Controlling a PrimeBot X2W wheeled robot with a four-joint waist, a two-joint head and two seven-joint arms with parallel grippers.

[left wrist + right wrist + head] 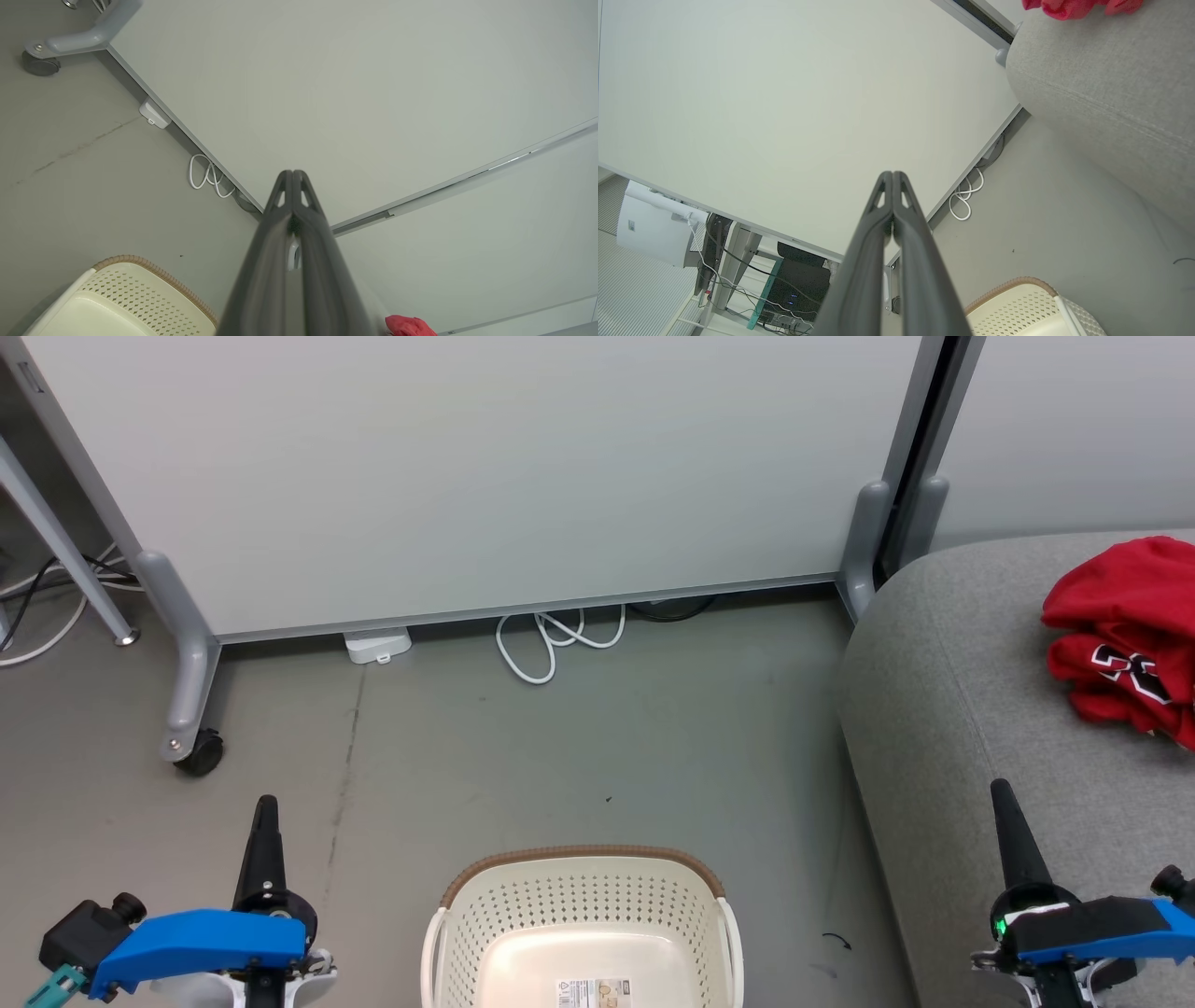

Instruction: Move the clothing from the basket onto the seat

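Red clothing (1125, 639) heaped on grey seat (943, 709), basket (583, 915) bare inside, left gripper (265, 803) and right gripper (1001, 789) both closed together, holding nothing

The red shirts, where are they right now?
In the head view the red shirts lie bunched on the grey seat at the far right, apart from the basket at bottom centre.

The left gripper (266, 810) sits low on the robot's left and the right gripper (1003, 793) low on its right, level with each other and well apart, each with its two long dark fingers (273, 261) pressed flat together into one point aimed forward, gripping nothing.
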